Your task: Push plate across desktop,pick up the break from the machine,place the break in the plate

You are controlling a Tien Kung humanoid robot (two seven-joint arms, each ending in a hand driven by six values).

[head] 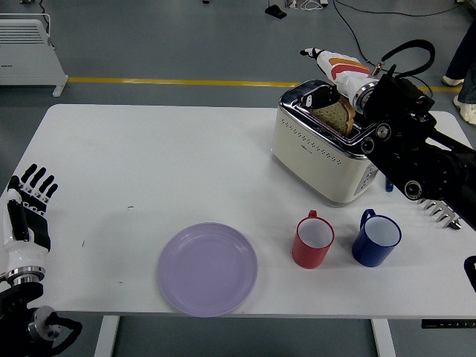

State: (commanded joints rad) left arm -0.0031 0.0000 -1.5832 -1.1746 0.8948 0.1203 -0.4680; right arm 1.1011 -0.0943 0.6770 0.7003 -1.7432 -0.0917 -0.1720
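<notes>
I see the brown slice of bread (335,115) upright in the glossy cream toaster's (327,160) slot, its long axis along the slot. My right hand (338,71) covers it; grip indiscernible. My left hand (26,212) rests open, near the round lilac plate (207,268).

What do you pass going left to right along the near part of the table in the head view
left hand at the table's left edge → purple plate → red mug → blue mug. The toaster stands farther back, above the mugs, so it is left out of the order.
</notes>
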